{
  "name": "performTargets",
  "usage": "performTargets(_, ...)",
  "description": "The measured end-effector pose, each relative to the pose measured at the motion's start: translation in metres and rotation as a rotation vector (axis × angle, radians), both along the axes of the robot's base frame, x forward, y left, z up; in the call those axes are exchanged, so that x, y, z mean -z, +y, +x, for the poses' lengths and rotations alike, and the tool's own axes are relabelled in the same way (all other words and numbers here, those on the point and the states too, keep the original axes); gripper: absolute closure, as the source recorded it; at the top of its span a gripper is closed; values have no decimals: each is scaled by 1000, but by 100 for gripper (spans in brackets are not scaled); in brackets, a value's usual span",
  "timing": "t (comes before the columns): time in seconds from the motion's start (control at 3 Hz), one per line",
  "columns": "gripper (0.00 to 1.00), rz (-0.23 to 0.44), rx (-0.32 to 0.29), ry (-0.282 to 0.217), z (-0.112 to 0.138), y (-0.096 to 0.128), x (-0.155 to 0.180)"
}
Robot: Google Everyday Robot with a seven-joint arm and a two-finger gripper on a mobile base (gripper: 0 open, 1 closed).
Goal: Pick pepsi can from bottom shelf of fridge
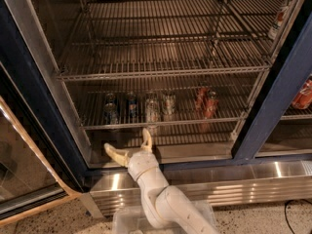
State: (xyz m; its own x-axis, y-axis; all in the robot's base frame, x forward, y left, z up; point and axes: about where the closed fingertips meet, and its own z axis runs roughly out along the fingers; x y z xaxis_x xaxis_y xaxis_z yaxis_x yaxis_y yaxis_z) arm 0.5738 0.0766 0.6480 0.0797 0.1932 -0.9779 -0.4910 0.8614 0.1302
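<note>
The fridge (265, 106) stands open, with a dark blue frame and steel wire racks. On the bottom shelf (185, 123) stands a row of cans. Two blue pepsi cans (111, 113) (130, 106) are at the left end. Two silvery-pale cans (152, 110) stand in the middle and two red cans (206, 102) to the right. My gripper (128, 144) is low in front of the fridge, below the shelf's front rail and under the blue cans. It is open wide and empty, with one finger (115, 153) pointing left and the other (146, 138) pointing up.
Two larger empty racks (161, 72) lie above. The glass door (24, 169) hangs open at the left. The blue frame post divides off a right section holding a red can (303, 94) and a bottle (279, 18). A steel kick plate (234, 186) runs below.
</note>
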Motion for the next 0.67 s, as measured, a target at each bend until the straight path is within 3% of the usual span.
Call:
performTargets(0.33,41,-27,18,25,26,-5,11)
performTargets(0.67,52,-101,-12,95,44,3,35)
